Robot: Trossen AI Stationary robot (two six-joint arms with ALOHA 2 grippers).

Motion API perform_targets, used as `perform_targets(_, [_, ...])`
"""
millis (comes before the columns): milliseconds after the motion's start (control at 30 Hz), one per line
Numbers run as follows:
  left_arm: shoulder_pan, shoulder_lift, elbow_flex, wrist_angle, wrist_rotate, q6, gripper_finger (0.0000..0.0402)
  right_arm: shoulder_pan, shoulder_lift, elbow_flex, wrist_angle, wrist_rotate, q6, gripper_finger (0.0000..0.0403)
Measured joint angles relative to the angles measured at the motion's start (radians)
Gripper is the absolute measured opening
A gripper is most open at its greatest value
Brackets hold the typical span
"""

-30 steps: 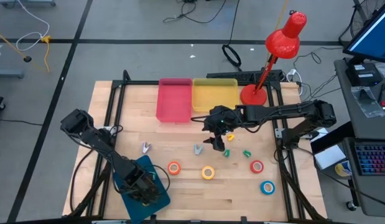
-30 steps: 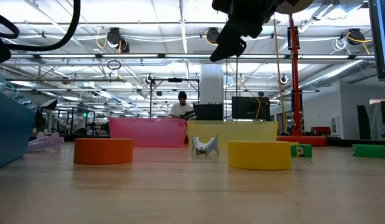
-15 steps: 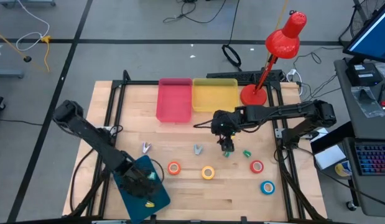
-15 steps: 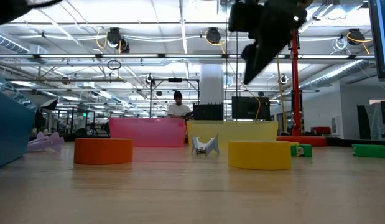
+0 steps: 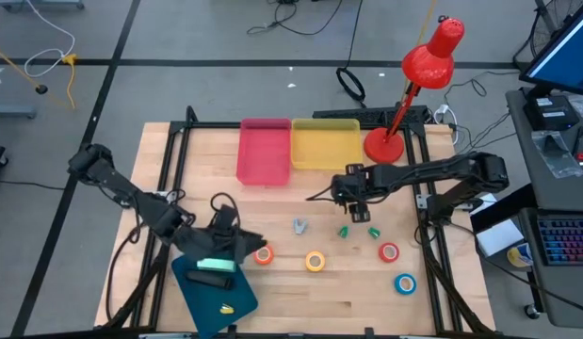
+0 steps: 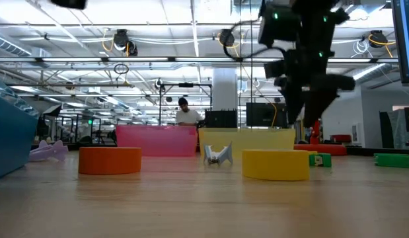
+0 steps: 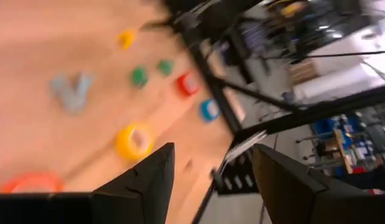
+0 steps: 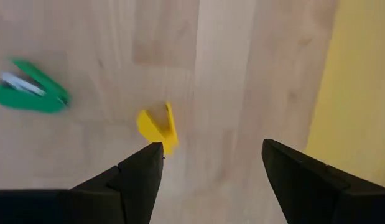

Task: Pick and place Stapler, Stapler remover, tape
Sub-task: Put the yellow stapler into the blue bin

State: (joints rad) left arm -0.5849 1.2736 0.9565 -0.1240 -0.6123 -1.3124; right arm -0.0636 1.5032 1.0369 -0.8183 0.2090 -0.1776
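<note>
Orange tape [image 5: 264, 254], yellow tape [image 5: 315, 261], red tape [image 5: 389, 251] and blue tape [image 5: 405, 282] lie flat near the table's near edge. Two green staplers [image 5: 345, 231] [image 5: 374, 232] and a grey stapler remover [image 5: 299, 226] lie farther in. A yellow stapler remover [image 8: 158, 127] rests on the wood just ahead of my right gripper [image 8: 211, 144], which hangs open above it [image 5: 352, 196]. My left gripper [image 5: 251, 243] is open and holds nothing; it hovers over the blue bin's [image 5: 216, 292] far edge, beside the orange tape [image 7: 30, 183].
A pink bin [image 5: 264, 151] and a yellow bin [image 5: 324, 143] stand at the far edge, with a red desk lamp [image 5: 385, 143] to their right. The blue bin holds a small yellow thing [image 5: 225, 308]. A purple stapler remover [image 6: 49, 151] lies near the blue bin.
My left gripper rose out of the blue bin and swung toward the far edge and right, ending beside the orange tape. My right gripper moved toward the table's right edge and a little farther back, and came lower, passing over the yellow stapler remover.
</note>
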Motion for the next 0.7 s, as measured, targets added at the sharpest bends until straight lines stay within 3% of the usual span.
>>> perform_targets(200, [0.058, 0.000, 0.000, 0.125, -0.008, 0.212, 0.0214, -0.033, 0.000, -0.105, 0.101, 0.000, -0.126, 0.0265])
perform_targets(367, [0.091, 0.001, 0.000, 0.124, 0.009, 0.243, 0.0214, -0.035, 0.000, -0.133, 0.124, -0.007, -0.234, 0.0265])
perform_targets(533, [0.103, 0.001, 0.000, 0.112, 0.009, 0.249, 0.0214, -0.033, 0.000, -0.153, 0.165, -0.133, -0.284, 0.0265])
perform_targets(700, [0.111, 0.001, 0.000, 0.109, 0.010, 0.261, 0.0214, -0.034, 0.000, -0.163, 0.221, -0.134, -0.288, 0.0265])
